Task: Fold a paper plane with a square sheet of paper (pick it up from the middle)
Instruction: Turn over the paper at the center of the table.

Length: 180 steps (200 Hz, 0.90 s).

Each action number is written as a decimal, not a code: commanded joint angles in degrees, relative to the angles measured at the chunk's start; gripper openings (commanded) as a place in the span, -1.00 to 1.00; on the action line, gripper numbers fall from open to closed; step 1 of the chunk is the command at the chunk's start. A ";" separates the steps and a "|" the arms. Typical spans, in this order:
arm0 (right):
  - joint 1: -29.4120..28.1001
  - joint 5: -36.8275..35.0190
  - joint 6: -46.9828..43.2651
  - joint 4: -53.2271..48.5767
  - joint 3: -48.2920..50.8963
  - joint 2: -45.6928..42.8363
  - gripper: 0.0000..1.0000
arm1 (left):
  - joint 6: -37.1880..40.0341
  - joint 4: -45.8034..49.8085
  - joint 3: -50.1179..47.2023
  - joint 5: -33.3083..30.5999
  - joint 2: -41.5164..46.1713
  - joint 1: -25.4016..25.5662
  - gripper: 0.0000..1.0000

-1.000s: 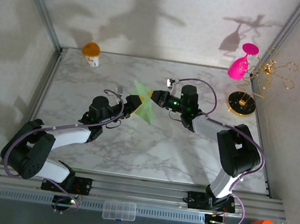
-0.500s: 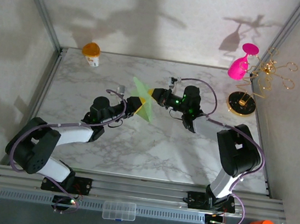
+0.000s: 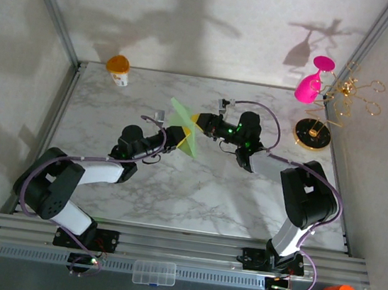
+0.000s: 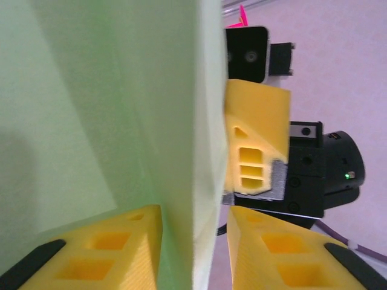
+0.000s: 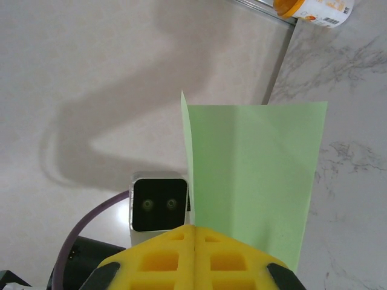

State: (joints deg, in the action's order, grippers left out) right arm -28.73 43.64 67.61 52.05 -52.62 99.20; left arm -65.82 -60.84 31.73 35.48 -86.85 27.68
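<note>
Pale green square sheet of paper (image 5: 254, 175) hung in air above marble surface (image 3: 245, 194), between arms. Right end effector (image 5: 195, 229) clenched on its edge. Left end effector (image 4: 193, 217) straddled sheet, grip unclear. Risk: uneven pull could tear paper or skew crease.

Pretty clearly a robotics lab test cell, not a home: a left arm (image 3: 86, 172) and a right arm (image 3: 307, 196) are bolted to an aluminium rail (image 3: 181, 245) at a marble-look table (image 3: 194, 195). It's boxed in by white walls (image 3: 196, 17) and a metal post (image 3: 51, 5), with props parked at the edges: a pill bottle (image 3: 119, 69) and a pink glass (image 3: 309, 85) on a gold stand (image 3: 312, 134).
</note>
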 commanded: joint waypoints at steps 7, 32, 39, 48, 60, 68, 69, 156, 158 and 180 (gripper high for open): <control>0.43 1.26 1.51 3.07 0.94 0.00 -0.99 | -0.80 -6.13 1.02 2.04 -0.55 0.44 -0.43; 0.47 1.29 1.88 2.91 1.11 -0.14 -0.97 | -0.62 -5.60 1.06 1.78 -0.67 0.35 -0.58; 0.52 1.25 1.82 2.64 1.12 -0.22 -0.96 | -0.62 -5.49 1.14 1.70 -0.71 0.35 -0.60; 0.58 1.08 1.52 2.07 1.12 -0.32 -0.93 | -0.62 -5.15 1.14 1.61 -0.78 0.27 -0.66; 0.74 0.94 0.85 0.88 1.12 -0.63 -0.86 | -0.54 -4.42 1.22 1.43 -0.71 0.18 -0.73; 0.94 0.74 0.15 -0.19 1.03 -0.89 -0.77 | -0.47 -3.85 1.36 1.34 -0.69 0.10 -0.76; 0.95 0.70 0.06 -0.37 0.99 -0.95 -0.76 | -0.46 -3.76 1.39 1.34 -0.73 0.10 -0.77; 2.90 -27.53 -31.15 -38.94 -2.40 -13.93 0.18 | 17.06 33.20 7.12 -5.31 4.99 -2.13 -0.83; 2.94 -28.58 -31.67 -39.43 -2.40 -14.25 0.19 | 18.32 35.56 7.96 -6.34 5.19 -2.07 -0.82; 3.01 -35.86 -36.78 -43.68 -2.02 -17.18 0.25 | 30.42 59.03 16.89 -19.13 6.17 -0.48 -0.82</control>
State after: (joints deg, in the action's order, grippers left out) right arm -26.00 20.58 41.76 18.72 -53.28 85.34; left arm -51.46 -29.74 39.90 29.71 -83.66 26.17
